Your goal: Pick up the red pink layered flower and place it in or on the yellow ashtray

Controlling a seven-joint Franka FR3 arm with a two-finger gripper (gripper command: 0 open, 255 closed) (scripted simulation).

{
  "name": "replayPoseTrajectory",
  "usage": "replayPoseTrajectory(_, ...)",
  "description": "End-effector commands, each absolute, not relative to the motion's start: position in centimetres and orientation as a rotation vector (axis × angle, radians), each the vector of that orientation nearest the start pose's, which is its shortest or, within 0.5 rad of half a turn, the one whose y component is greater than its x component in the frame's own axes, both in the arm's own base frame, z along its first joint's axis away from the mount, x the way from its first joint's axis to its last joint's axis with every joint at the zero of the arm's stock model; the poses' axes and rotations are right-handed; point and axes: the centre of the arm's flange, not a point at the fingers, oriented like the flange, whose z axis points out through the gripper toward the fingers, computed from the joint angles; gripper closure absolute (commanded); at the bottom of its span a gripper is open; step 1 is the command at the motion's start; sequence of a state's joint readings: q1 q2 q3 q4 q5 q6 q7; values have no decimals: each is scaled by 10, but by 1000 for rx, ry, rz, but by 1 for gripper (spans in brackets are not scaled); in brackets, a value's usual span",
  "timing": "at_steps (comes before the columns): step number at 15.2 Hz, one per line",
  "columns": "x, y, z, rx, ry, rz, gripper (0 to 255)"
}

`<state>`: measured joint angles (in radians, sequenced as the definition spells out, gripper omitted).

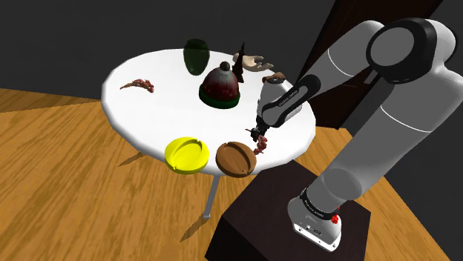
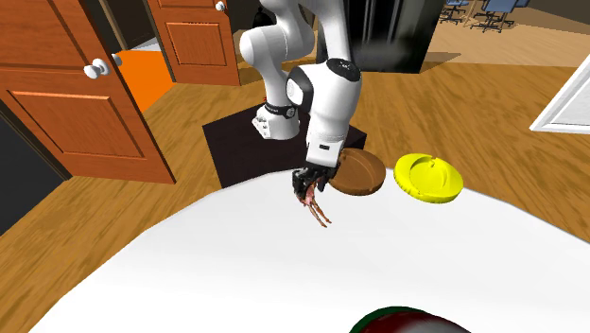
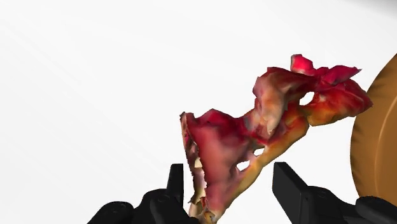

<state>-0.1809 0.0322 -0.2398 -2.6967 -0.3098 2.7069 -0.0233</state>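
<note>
White round table [image 1: 148, 70] on wooden floor [image 1: 59, 185]. White arm [image 1: 386, 119] reaches over table's near edge. Brown round dish [image 1: 236, 158] at that edge. Yellow ashtray [image 1: 186, 153] just beside it, toward shoulder view's left. Black gripper [image 1: 257, 136] right of dish, fingers open around red-pink flower [image 3: 254, 137]. Flower lies on tabletop, apart from ashtray.

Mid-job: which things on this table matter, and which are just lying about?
In the job: gripper, red-pink flower between its fingers, yellow ashtray.
Lying about: brown bowl, dark green vase, red dome on a green base, small reddish piece, tan figures.
</note>
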Motion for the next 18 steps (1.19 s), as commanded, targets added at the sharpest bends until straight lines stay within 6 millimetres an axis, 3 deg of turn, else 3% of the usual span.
replayPoseTrajectory(1,375,-157,218,-3262,187,83,255)
replayPoseTrajectory(9,375,-157,218,-3262,187,83,255)
replayPoseTrajectory(18,375,-157,266,-3262,187,83,255)
